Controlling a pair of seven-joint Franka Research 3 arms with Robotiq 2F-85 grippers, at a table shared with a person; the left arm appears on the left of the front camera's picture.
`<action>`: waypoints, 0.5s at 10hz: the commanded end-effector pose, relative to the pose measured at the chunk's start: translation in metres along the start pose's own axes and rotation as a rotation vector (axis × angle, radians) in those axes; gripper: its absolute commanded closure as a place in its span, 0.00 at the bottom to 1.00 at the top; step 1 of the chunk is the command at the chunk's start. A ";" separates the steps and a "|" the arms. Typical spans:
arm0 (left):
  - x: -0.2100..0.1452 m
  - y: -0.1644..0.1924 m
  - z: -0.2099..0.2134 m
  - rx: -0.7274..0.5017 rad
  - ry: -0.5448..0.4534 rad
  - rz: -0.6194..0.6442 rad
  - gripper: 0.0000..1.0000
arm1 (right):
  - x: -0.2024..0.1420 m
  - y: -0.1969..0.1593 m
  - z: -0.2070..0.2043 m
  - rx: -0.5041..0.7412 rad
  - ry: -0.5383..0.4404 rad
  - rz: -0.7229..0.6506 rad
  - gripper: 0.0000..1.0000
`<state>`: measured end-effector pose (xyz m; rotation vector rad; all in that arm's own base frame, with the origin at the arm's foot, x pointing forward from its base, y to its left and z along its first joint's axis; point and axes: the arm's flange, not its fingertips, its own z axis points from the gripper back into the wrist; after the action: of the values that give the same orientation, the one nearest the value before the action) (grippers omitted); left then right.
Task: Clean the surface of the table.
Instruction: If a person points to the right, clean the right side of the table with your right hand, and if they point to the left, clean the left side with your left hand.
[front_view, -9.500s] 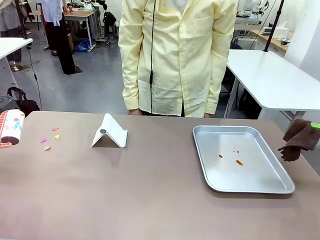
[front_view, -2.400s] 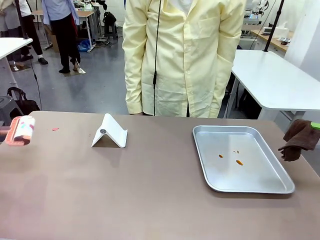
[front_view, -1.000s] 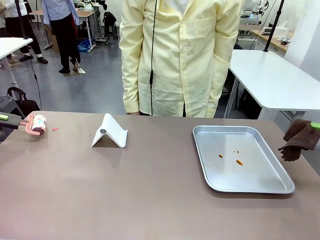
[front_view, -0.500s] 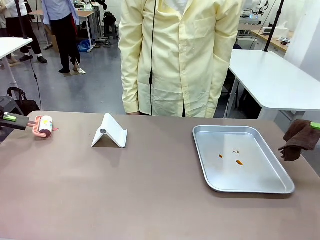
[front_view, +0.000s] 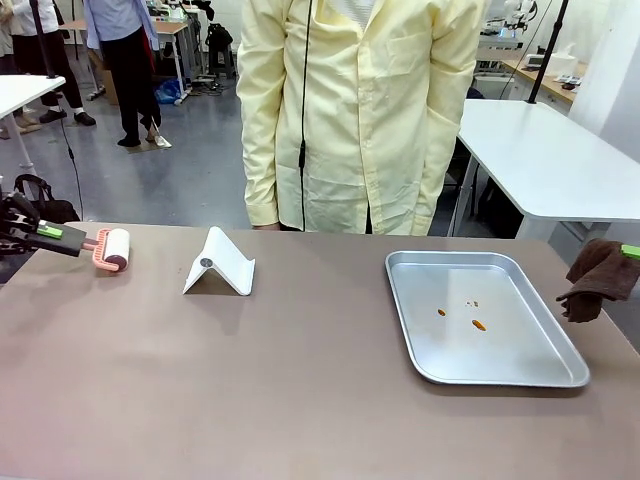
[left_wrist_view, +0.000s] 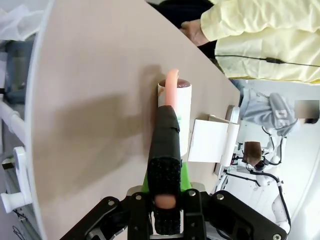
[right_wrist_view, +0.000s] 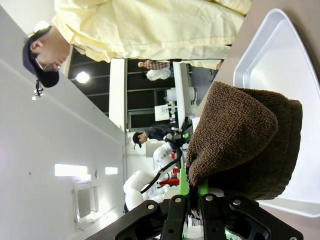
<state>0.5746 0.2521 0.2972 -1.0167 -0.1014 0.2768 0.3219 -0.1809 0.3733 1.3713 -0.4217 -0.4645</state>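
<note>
Rightward along the far left strip of the counter (front_view: 300, 390), the lint roller (front_view: 112, 249) has travelled since a moment ago, and the pink scrap that lay there is gone. My left end effector (front_view: 48, 233) is clamped narrow on the roller's handle, drum down on the counter. The handle runs left to right, and the drum's long axis lies across it. Uncleaned counter spreads to the roller's right, toward the white stand (front_view: 220, 265) nearby, so my left arm is the nearer one. My right end effector (right_wrist_view: 192, 200) is pinched on a brown cloth (right_wrist_view: 240, 140), hanging off the counter's right edge beside the tray (front_view: 560, 375). I count one roller, one stand, one tray, one cloth and two orange bits (front_view: 479, 324) in the tray.
</note>
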 end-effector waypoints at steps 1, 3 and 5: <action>0.004 0.001 -0.025 0.125 0.041 0.028 0.78 | 0.000 0.007 0.000 -0.011 -0.004 -0.014 1.00; 0.004 -0.013 -0.035 0.117 0.044 0.001 0.78 | 0.000 0.007 0.000 -0.011 -0.004 -0.014 1.00; -0.014 -0.032 -0.031 0.007 0.006 -0.086 0.78 | 0.000 0.007 0.000 -0.011 -0.004 -0.014 1.00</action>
<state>0.5927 0.2139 0.3079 -0.9963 -0.0945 0.2237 0.3219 -0.1809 0.3733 1.3711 -0.4218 -0.4646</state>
